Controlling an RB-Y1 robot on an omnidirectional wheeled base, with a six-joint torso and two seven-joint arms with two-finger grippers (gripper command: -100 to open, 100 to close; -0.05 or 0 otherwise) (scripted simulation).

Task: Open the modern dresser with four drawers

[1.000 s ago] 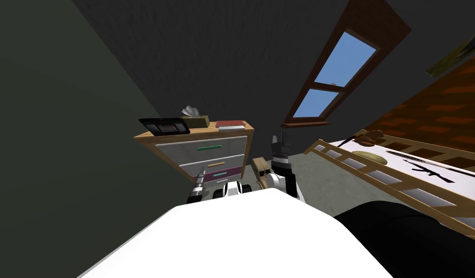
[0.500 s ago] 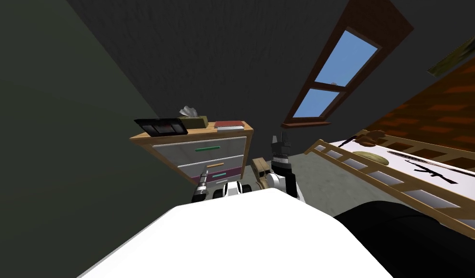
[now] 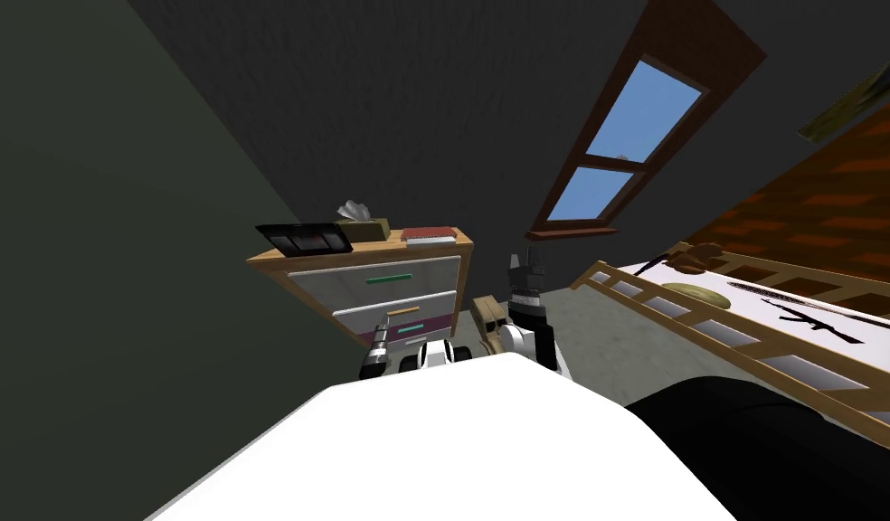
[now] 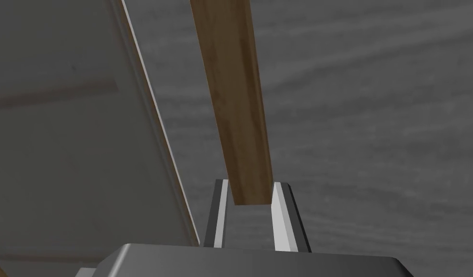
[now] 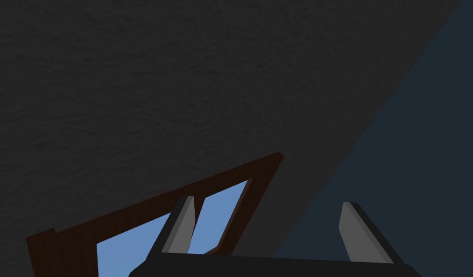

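Left wrist view, jaws gripping wooden handle

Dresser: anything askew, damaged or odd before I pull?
Nothing stands out. The dresser looks tilted only through the camera; the black tray, tissue box and book lie tidy on top. The left claw is shut on the wooden handle.
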